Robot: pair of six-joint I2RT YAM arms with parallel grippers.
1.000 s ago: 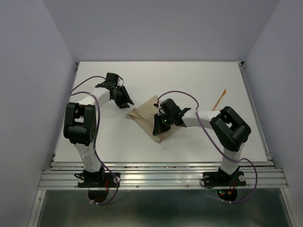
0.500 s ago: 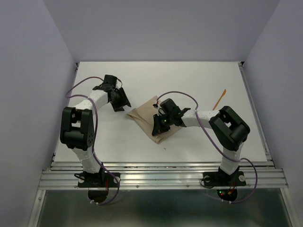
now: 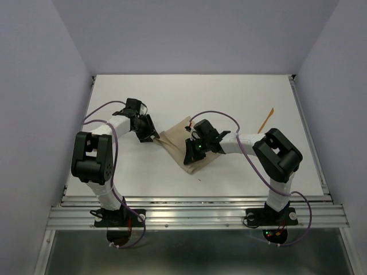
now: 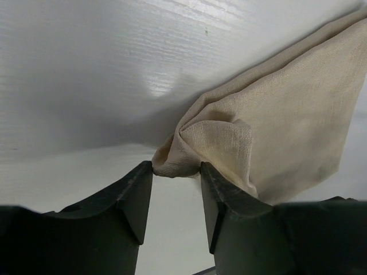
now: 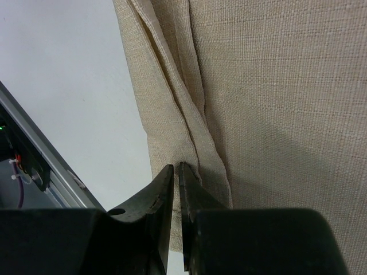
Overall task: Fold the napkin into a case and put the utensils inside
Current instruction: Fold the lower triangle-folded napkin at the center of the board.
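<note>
Tan-beige cloth, our one napkin (image 3: 174,143), lies partly folded near the middle of the white surface (image 3: 229,94), and both of our arms meet over it. On its left side, the left pincer (image 4: 176,168) sits low with its jaws apart. They straddle the bunched left corner of the cloth, which pokes in between the two tips. We judge this to be a line-up for taking that corner, so the loose end can be drawn over and the fold narrowed toward a case. At the near right side, the right pincer (image 5: 175,168) is all but closed on the layered edge of the napkin, where two or three stacked hems run into its tips. We judge that pinch to be there as an anchor, so the existing folds do not slide while the other side is worked. No finished pouch shows yet, so the folding looks only partway along. Of the utensils, we can count just one orange stick (image 3: 266,120), lying alone far to the right, well apart from the cloth. Whether a second lies with it we cannot tell. The count, then, is one napkin, two pincers, and one visible utensil.
</note>
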